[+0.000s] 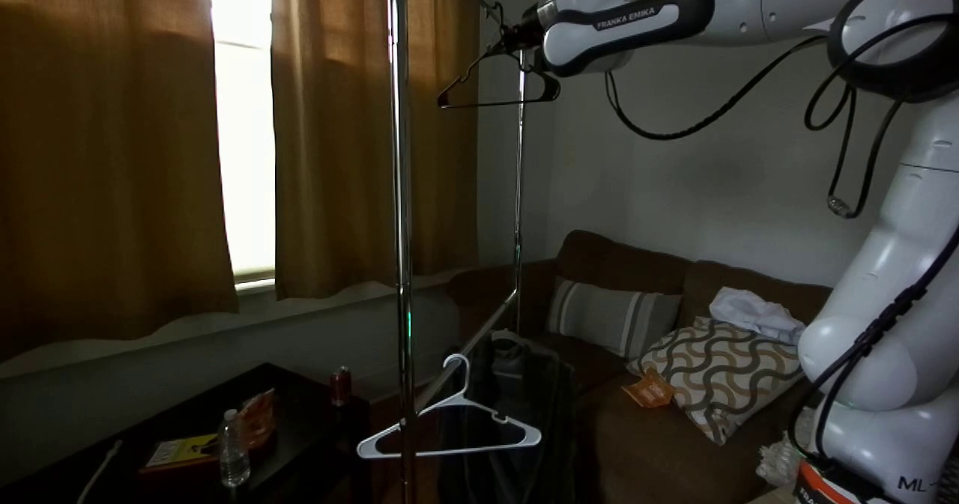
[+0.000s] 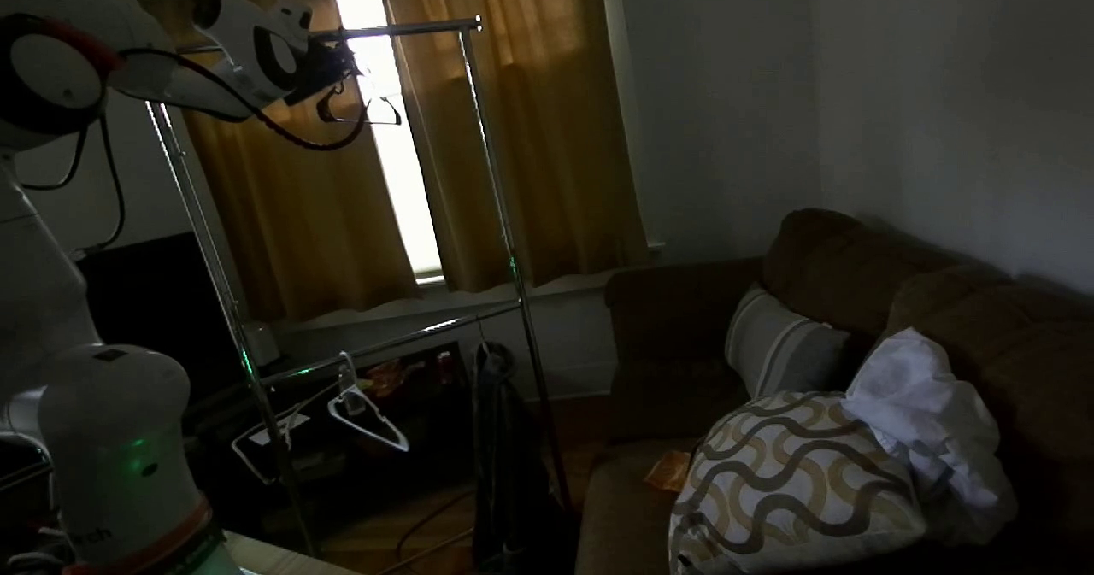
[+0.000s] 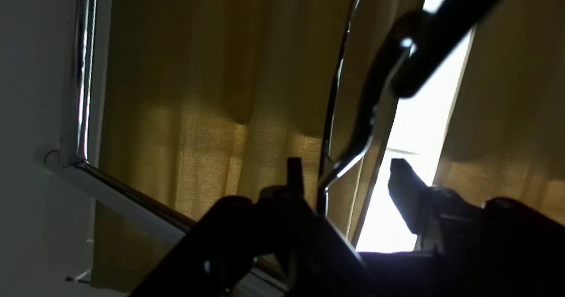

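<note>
A dark hanger (image 1: 487,104) hangs near the top of the metal clothes rack, with my gripper (image 1: 517,38) at its hook. In an exterior view the same hanger (image 2: 325,112) shows against the bright window gap. The wrist view shows the gripper (image 3: 347,167) with its jaws apart. Between them passes the dark hanger (image 3: 365,120), closer to the left finger (image 3: 295,173) than to the right finger (image 3: 406,191). Contact with the left finger cannot be made out, because that side is in deep shadow.
The rack's top bar (image 2: 427,26) runs beside the gripper, and a chrome post (image 1: 399,189) stands nearby. Lower down hang a white hanger (image 1: 468,451) and a dark garment (image 2: 500,438). Curtains (image 1: 337,152) cover the window behind. A sofa (image 1: 622,260) and a low dark table (image 1: 292,392) stand below.
</note>
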Available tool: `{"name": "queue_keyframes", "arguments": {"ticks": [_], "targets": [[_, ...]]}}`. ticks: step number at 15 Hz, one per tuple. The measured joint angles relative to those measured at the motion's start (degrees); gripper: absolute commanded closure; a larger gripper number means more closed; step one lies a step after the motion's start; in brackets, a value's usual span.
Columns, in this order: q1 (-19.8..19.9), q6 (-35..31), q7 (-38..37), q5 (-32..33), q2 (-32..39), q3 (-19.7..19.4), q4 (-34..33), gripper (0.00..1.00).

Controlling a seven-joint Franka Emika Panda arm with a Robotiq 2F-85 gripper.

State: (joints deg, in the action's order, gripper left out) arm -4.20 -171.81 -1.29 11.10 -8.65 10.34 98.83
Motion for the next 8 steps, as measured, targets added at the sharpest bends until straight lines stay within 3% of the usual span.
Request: {"name": "queue_keyframes", "arguments": {"ticks": [3, 8], "targets": [[0.0, -1.1, 0.0, 0.0, 0.9, 0.0, -0.1, 0.99], [-0.1, -1.3, 0.0, 0.1, 2.1, 0.2, -1.7, 0.98]]}}
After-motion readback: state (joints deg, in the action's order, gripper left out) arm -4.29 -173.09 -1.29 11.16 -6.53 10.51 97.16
